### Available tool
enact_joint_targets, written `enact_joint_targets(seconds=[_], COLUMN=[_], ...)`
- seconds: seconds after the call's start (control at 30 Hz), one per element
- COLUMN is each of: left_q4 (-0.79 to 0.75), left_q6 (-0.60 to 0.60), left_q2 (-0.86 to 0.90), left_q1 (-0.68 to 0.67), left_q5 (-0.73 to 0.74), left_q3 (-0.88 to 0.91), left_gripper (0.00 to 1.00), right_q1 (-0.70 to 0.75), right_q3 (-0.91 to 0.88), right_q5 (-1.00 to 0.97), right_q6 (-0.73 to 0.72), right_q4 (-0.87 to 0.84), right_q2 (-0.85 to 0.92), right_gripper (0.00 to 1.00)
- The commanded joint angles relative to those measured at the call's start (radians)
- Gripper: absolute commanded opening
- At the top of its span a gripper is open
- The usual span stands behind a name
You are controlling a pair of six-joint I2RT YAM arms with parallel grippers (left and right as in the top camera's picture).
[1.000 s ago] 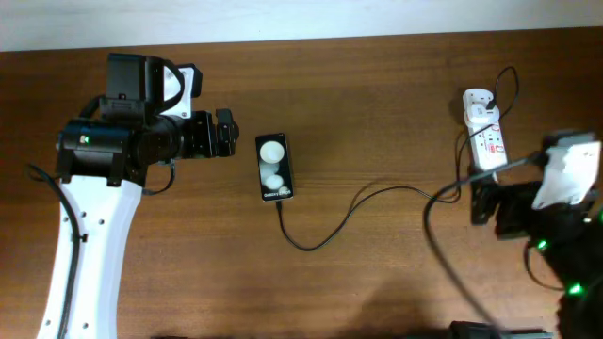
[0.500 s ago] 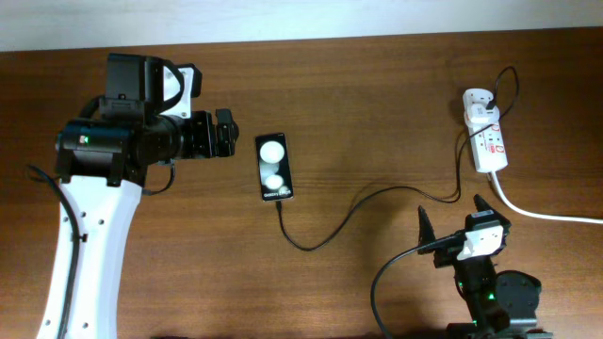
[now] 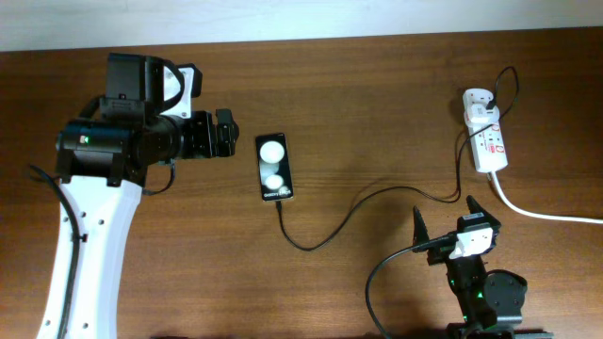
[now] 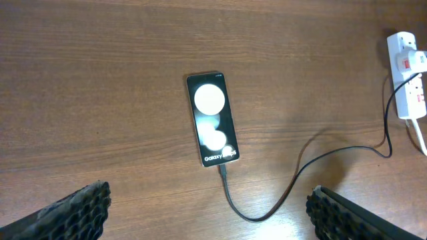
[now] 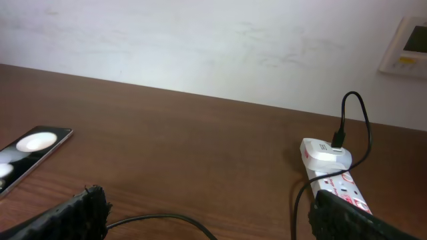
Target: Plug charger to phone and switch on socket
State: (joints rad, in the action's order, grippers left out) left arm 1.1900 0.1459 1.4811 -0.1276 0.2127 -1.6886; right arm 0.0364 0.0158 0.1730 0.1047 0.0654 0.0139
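Charger cable, thin and black (image 3: 391, 188): one, lying in a loose curve across the brown wooden worktop (image 3: 377, 85). Nearest, the right pincer (image 3: 444, 211) hovers released, grasping nothing, close to the cable. Farther on, one flat black phone (image 3: 274, 167) lies with its long axis near-to-far, its lettered end nearest and meeting the cable's tip. The left pincer (image 3: 226, 135), spread wide too, sits beside the phone. Farthest, one long white power strip (image 3: 488, 141) carries one white adapter (image 3: 478, 102).

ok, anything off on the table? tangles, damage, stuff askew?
Nothing stands out. The phone lies flat, and the charger runs in loose curves from its lettered end to the adapter on the socket. No knots or visible damage.
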Motion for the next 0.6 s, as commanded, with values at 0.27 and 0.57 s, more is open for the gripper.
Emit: enact_joint_targets(seconds=[0.27, 0.57], left_q4=[0.025, -0.278], left_q6=[-0.002, -0.006], left_q2=[-0.013, -0.322], left_q1=[0.004, 0.025], left_q5=[-0.124, -0.307], left_q3=[0.0, 0.281], left_gripper=[0.99, 0.99], right_q1=[-0.01, -0.01], right_q3=[-0.01, -0.01], right_q5=[-0.005, -0.005], right_q6=[-0.008, -0.008], right_q4=[-0.003, -0.003], right_q2=[-0.01, -0.01], right_gripper=[0.99, 0.99])
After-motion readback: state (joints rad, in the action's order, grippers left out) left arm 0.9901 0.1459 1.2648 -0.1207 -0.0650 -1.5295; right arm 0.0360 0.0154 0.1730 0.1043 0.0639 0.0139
